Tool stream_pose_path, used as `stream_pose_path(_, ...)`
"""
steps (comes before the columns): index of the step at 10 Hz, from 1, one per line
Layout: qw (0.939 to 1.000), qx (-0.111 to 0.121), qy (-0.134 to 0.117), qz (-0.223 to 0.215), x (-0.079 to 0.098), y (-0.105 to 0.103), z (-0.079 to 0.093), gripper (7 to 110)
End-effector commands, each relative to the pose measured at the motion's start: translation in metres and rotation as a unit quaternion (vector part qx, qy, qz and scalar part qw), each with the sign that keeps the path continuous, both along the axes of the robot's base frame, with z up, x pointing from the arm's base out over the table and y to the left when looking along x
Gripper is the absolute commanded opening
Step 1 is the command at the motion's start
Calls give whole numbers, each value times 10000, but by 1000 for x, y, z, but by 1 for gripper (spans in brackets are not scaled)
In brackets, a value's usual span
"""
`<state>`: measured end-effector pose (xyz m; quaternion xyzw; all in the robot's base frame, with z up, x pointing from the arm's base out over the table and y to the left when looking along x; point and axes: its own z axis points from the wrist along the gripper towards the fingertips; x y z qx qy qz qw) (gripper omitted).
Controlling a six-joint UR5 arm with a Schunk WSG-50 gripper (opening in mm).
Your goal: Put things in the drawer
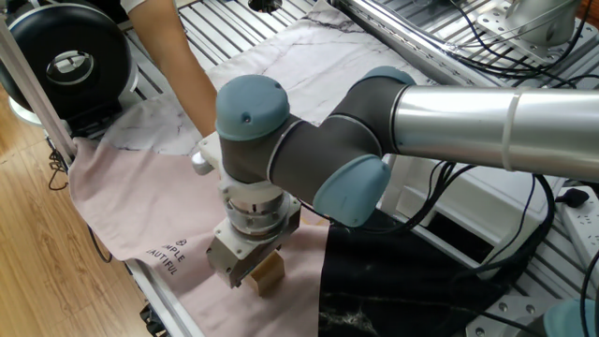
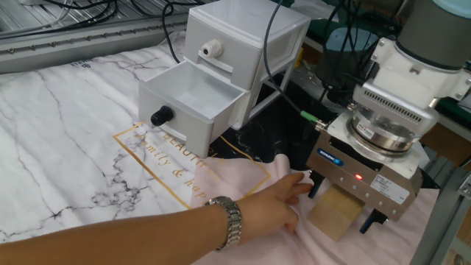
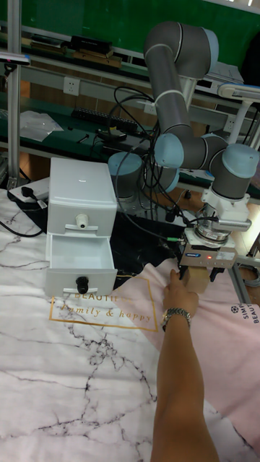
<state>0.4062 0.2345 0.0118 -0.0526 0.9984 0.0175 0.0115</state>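
Note:
The light-tan wooden cube (image 2: 335, 213) rests on a pink cloth at the table's near right; it also shows in both fixed views (image 1: 270, 271) and the tall view (image 3: 196, 280). My gripper (image 2: 343, 205) points straight down over it, one dark finger on each side of the cube, and looks open. The gripper body hides only a small part of the cube (image 1: 245, 266) (image 3: 200, 273). The white drawer (image 2: 193, 118) with its black knob (image 2: 162, 115) is pulled open to the left, its inside bare (image 3: 78, 254).
A person's hand (image 2: 274, 209) with a wristwatch presses the pink cloth (image 2: 254, 180) right beside the cube and my left finger. The white cabinet (image 2: 246, 37) has a shut upper drawer. Cables and black equipment lie behind. The table edge is close on the right.

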Motion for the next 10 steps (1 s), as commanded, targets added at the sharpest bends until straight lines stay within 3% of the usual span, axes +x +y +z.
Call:
stream_pose_path(1, 9997, -190, -125, -49, 8, -19, 0, 22)
stream_pose_path(8, 9999, -83, -109, -42, 4, -9, -5, 22)
stream_pose_path(10, 9998, -3, 2, -186, -1, 7, 2, 22)
